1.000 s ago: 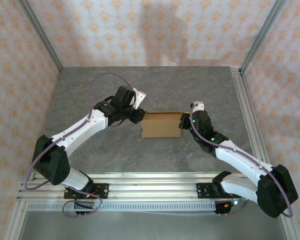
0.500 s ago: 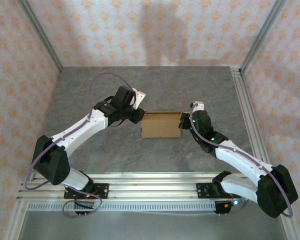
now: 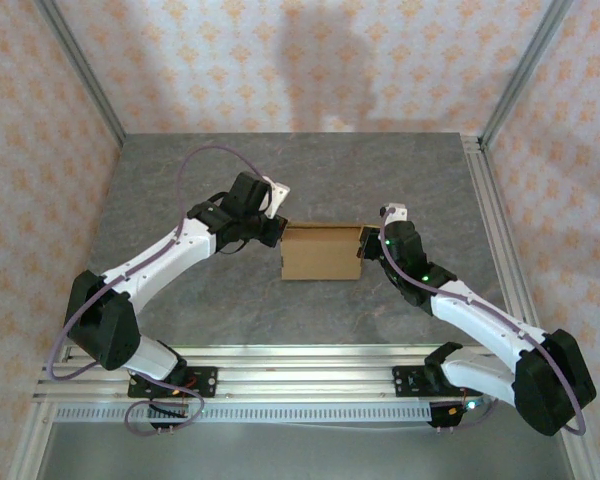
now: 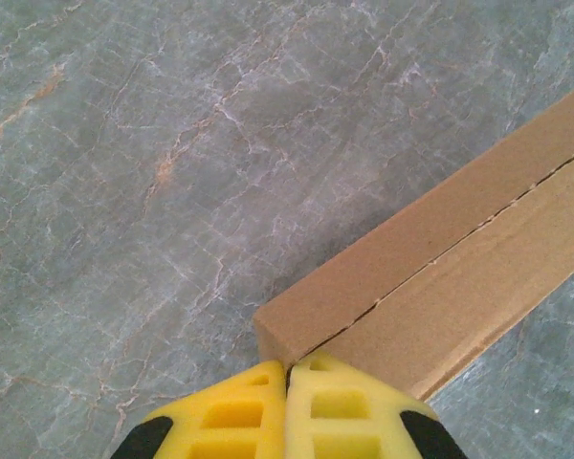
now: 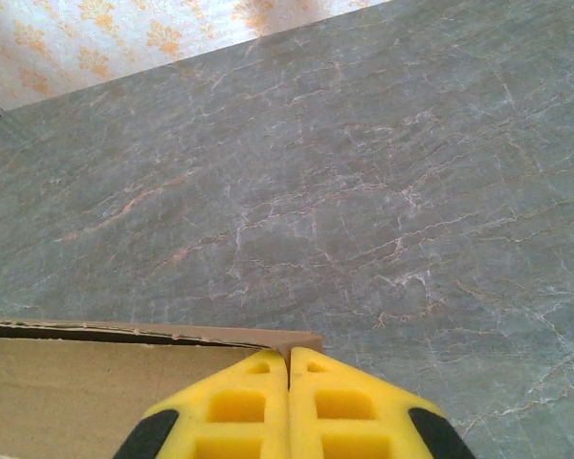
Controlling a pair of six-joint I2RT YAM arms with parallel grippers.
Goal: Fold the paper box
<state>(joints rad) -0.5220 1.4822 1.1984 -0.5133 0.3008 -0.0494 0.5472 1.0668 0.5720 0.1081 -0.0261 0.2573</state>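
The paper box [image 3: 320, 255] is a plain brown cardboard box held up above the grey table between the two arms, with its flaps folded in. My left gripper [image 3: 280, 232] is at the box's left end. In the left wrist view its yellow fingers [image 4: 239, 416] are shut, with the tips [image 4: 287, 365] pinching the box's corner [image 4: 297, 330] beside a seam. My right gripper [image 3: 366, 245] is at the box's right end, also shut, with its tips [image 5: 288, 352] touching the far right corner of the box [image 5: 96, 382]. Each gripper has the box's cardboard between its fingers.
The grey marble-patterned table [image 3: 210, 300] is open in front of and behind the box. An aluminium rail [image 3: 495, 230] runs along the right edge, and frame posts stand at the back corners. Patterned walls close in the cell.
The left gripper's fingers have closed fully. The box's near edge has shifted slightly toward the arms. Both arms have otherwise stayed at the box's ends.
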